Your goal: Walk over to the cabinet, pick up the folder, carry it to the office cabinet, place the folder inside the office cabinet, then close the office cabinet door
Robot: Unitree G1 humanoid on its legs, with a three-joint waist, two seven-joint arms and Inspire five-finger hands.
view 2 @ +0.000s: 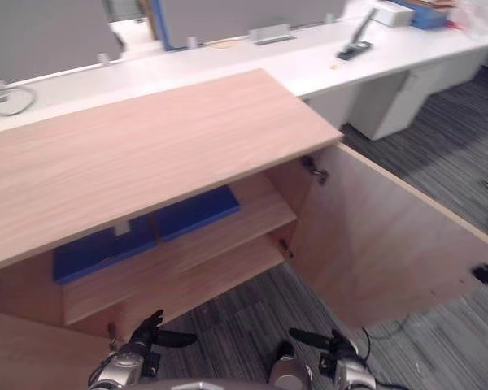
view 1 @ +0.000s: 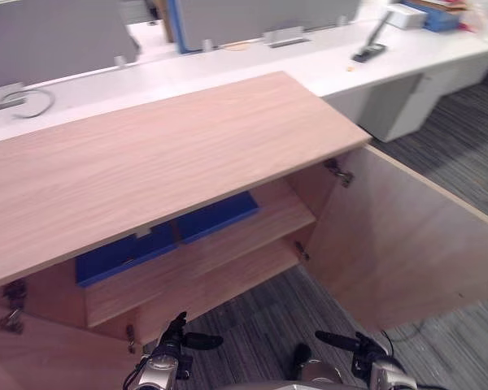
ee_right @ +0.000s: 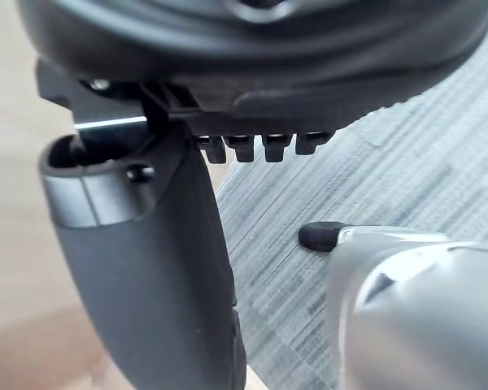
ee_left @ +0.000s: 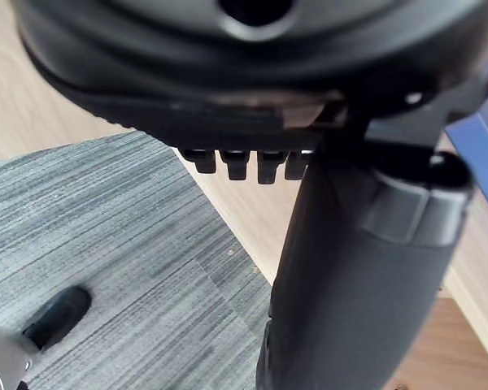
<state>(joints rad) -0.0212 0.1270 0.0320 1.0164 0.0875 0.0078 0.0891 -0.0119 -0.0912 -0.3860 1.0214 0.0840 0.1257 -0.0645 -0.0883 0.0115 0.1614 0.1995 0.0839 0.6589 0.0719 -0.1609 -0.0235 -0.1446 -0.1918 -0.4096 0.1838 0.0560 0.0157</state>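
Your blue folder (view 1: 214, 217) flat on wood-grain office cabinet (view 1: 163, 154) upper shelf (view 1: 264, 227); right eye view adds open door (view 2: 390, 244) with dark handle (view 2: 486, 274); left robot hand (view 1: 172, 345), right robot hand (view 1: 364, 356) released, empty, above ribbed grey carpet (view 1: 260, 313)

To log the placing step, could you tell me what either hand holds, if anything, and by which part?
Nothing is held: the left hand and right hand are open and empty; a blue folder lies on the cabinet shelf.
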